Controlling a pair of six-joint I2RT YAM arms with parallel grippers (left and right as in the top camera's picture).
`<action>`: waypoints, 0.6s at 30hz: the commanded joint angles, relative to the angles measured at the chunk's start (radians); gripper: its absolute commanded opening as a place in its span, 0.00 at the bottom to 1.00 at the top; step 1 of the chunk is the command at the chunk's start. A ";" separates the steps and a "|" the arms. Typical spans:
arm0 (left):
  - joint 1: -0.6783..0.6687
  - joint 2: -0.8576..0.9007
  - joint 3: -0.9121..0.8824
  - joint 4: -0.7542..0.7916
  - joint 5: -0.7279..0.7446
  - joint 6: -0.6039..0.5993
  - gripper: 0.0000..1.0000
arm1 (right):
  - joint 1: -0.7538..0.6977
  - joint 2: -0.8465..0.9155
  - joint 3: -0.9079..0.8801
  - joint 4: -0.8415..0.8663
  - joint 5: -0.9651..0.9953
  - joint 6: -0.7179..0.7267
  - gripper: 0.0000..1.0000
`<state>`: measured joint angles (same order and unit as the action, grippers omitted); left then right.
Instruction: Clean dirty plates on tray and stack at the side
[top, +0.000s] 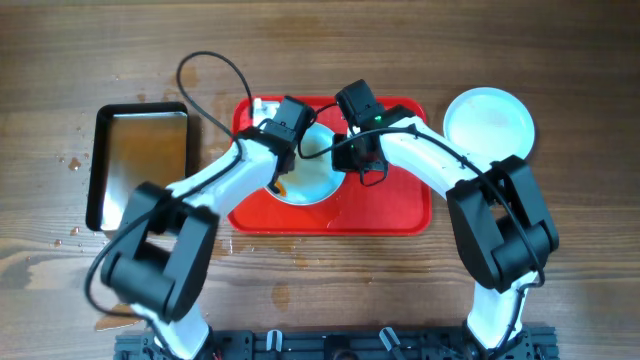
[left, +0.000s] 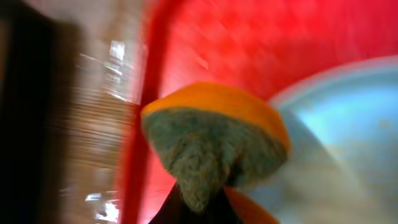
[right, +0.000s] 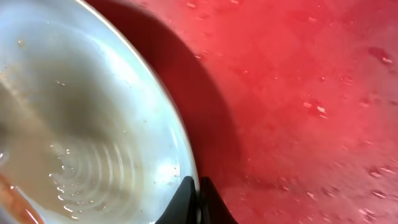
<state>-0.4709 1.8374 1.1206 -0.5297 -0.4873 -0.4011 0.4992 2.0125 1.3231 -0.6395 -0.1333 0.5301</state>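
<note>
Scrubbing looks to be the step in hand: a round, shallow, pale mint-white plate (top: 318, 180) lies on the left half of the large red rectangular plastic tray (top: 390, 205), and both arms meet over it. The left gripper (left: 193, 214) is clamped on an orange sponge with a grey-green scouring face (left: 211, 137), which hangs at the plate's left edge. Blur in the left wrist view hides whether the scouring face touches the plate. The right gripper (right: 194, 202) is pinched tight, its fingertips meeting at the plate's rim. It seems to hold that rim to steady the plate, though the contact sits at the very bottom of its view.

The plate's hollow looks wet and cloudy, so I judge the cleaning unfinished. A second plate of the same kind (top: 488, 122), clean-looking, rests on the wooden table (top: 560, 250) just beyond the tray's far right corner, apparently the stacking spot. A black-rimmed metal pan (top: 140, 165) sits left of the tray.

Next, the sponge should pass over the hollow while the right grip stops the plate from sliding. The plate then needs lifting by its rim and setting on the clean one at the right.
</note>
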 joint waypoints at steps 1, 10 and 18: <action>0.014 -0.134 -0.009 -0.002 -0.081 0.002 0.04 | -0.014 0.028 -0.008 -0.012 0.058 -0.007 0.04; 0.005 -0.056 -0.010 0.074 0.518 -0.174 0.04 | -0.014 0.028 -0.008 -0.010 0.058 -0.008 0.04; 0.002 0.074 -0.010 0.025 0.509 -0.206 0.04 | -0.014 0.028 -0.008 -0.011 0.058 -0.007 0.04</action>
<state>-0.4667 1.8801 1.1164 -0.4706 0.0147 -0.5823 0.4919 2.0125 1.3231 -0.6426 -0.1219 0.5297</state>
